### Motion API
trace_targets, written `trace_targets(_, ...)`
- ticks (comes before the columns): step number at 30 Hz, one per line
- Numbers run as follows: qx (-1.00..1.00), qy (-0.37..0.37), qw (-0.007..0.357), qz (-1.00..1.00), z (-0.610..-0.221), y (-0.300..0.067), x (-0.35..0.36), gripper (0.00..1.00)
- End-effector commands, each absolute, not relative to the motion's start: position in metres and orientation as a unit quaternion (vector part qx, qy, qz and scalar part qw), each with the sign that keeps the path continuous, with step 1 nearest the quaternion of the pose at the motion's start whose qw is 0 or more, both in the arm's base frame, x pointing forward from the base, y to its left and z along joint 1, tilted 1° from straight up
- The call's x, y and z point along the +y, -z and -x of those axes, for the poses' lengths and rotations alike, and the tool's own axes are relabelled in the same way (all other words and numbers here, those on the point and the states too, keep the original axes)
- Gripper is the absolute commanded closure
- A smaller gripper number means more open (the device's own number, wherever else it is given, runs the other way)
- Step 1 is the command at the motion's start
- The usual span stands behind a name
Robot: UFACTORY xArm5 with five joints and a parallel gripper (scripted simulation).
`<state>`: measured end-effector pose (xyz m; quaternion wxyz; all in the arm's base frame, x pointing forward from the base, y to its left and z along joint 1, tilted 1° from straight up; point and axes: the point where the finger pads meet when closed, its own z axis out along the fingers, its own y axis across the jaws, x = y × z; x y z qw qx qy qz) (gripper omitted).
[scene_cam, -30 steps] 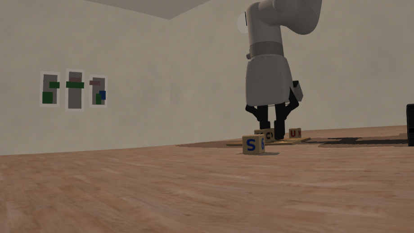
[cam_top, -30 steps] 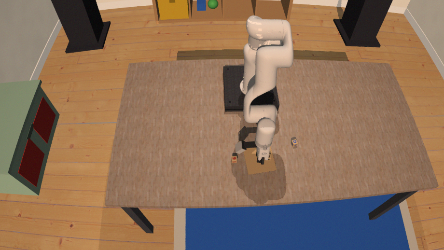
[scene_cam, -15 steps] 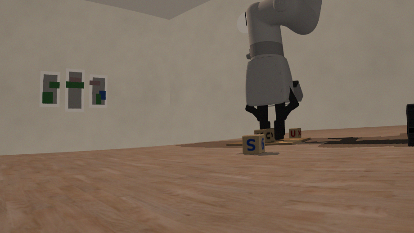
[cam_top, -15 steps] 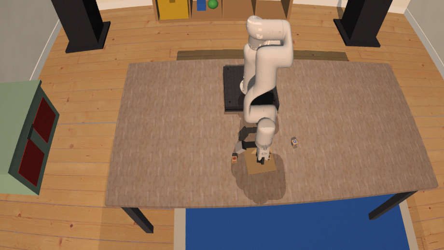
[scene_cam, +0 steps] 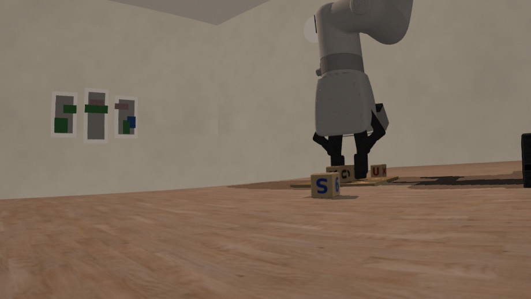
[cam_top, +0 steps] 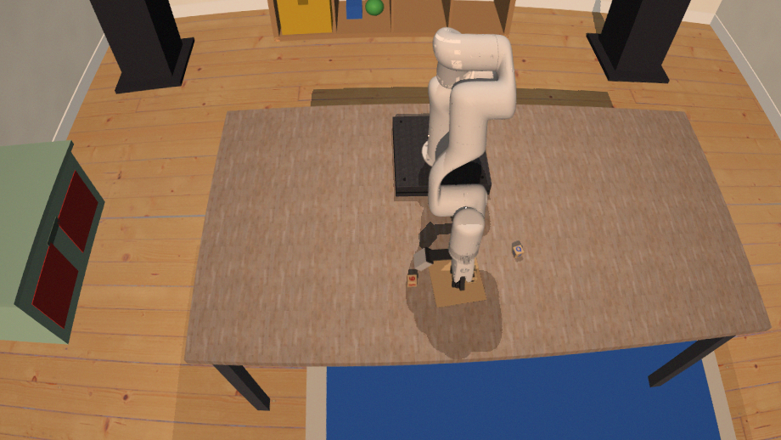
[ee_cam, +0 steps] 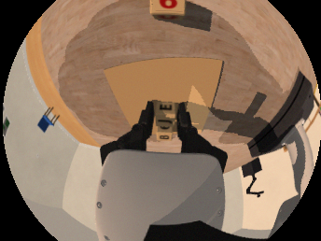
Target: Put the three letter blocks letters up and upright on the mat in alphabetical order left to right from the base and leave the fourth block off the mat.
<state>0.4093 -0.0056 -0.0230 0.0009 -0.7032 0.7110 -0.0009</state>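
My gripper (cam_top: 460, 284) (scene_cam: 348, 171) (ee_cam: 165, 109) is low over the mat (cam_top: 447, 297) (ee_cam: 140, 77). Its fingers are open, with narrow gaps beside a block marked E (ee_cam: 165, 107) that stands between them. Another lettered block (scene_cam: 346, 174) is close by on the mat; more dark letters show below the E in the wrist view, but which face bears them is unclear. A block with a red 6-like mark on top (cam_top: 412, 280) (ee_cam: 168, 4) lies off the mat's left side. A block with a blue round mark on top (cam_top: 518, 250) (scene_cam: 325, 185) lies off its right side.
The wooden table (cam_top: 306, 234) extends around the mat. The black robot base plate (cam_top: 407, 142) stands behind the mat. A grey box-shaped part (cam_top: 422, 259) on a black bracket sticks out from the wrist, above the table near the left block.
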Motion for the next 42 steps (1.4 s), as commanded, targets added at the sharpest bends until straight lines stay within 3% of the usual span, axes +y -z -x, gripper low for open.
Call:
trace_targets(1, 0.711, 0.002, 0.002, 0.703, -0.411, 0.022, -0.006, 0.58)
trace_targets(16, 0.711, 0.002, 0.002, 0.703, -0.411, 0.017, -0.006, 0.58)
trace_targets(22, 0.711, 0.002, 0.002, 0.703, -0.410, 0.004, -0.006, 0.58)
trace_targets(34, 0.711, 0.002, 0.002, 0.703, -0.410, -0.057, -0.004, 0.58)
trace_targets(42, 0.711, 0.002, 0.002, 0.703, -0.410, -0.067, -0.004, 0.58)
